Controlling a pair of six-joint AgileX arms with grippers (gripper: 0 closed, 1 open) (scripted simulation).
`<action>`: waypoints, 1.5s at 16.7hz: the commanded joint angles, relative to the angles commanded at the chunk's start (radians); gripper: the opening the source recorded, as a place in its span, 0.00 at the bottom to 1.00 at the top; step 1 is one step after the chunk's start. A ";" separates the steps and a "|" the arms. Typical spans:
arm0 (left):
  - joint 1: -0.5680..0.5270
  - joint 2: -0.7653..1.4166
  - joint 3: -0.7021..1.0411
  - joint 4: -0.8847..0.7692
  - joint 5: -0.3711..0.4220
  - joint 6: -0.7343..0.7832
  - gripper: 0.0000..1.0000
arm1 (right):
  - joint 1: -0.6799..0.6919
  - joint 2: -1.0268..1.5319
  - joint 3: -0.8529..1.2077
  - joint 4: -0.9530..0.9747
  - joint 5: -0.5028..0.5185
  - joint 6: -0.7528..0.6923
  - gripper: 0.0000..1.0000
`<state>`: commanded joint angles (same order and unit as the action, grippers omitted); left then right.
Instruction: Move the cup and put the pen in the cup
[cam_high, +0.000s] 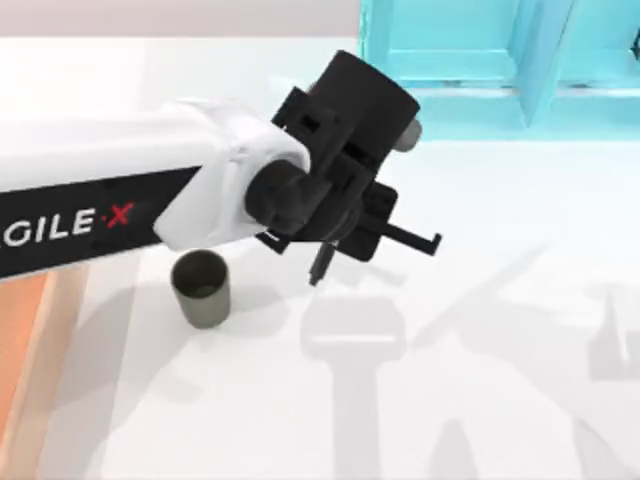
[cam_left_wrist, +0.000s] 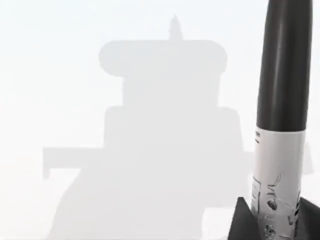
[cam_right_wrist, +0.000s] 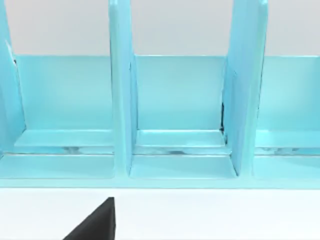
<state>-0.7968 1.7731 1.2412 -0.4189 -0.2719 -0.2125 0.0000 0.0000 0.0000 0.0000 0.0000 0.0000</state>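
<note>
Pen (cam_left_wrist: 282, 115) with small dark print, clamped in left gripper (cam_high: 322, 262).

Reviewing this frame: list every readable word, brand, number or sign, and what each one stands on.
"GILE·X", with a red X: on the left arm's black panel; the edge of the top view cuts off the start of the word.
Small dark print on the pen, which the left pincer holds: too small to read.
</note>
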 joint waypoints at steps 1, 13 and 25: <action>0.010 -0.045 -0.077 0.100 -0.007 0.019 0.00 | 0.000 0.000 0.000 0.000 0.000 0.000 1.00; 0.127 -0.559 -0.928 1.274 -0.041 0.232 0.00 | 0.000 0.000 0.000 0.000 0.000 0.000 1.00; 0.157 -0.687 -1.139 1.582 -0.037 0.291 0.00 | 0.000 0.000 0.000 0.000 0.000 0.000 1.00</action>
<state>-0.6398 1.0861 0.1022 1.1629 -0.3086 0.0781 0.0000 0.0000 0.0000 0.0000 0.0000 0.0000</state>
